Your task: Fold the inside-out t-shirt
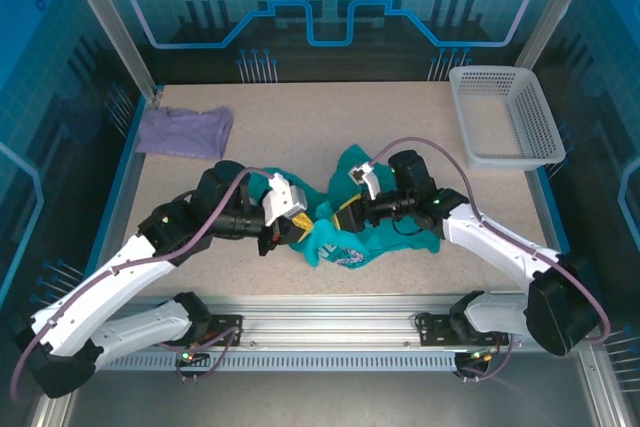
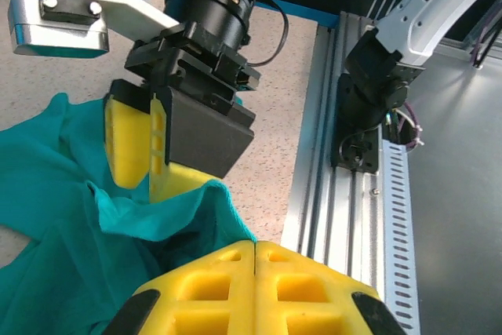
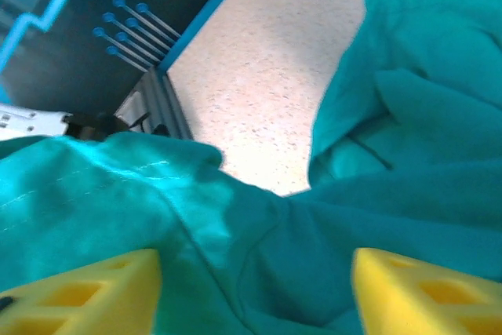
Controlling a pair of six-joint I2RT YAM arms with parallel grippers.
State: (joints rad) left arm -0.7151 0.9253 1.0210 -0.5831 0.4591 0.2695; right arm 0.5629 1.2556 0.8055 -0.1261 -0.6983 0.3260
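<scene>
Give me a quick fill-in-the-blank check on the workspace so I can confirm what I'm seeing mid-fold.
1. The white basket sits at the table's far ___ corner.
2. The lavender shirt lies at the table's far ___ side.
3. The left gripper has its fingers pressed ___.
4. The right gripper has its fingers apart, with the ___ fabric of the t-shirt between them.

Missing words: right; left; together; teal.

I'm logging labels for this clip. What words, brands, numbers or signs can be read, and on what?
White print on the teal t-shirt: too small and crumpled to read.
No other words, numbers or labels can be read.
</scene>
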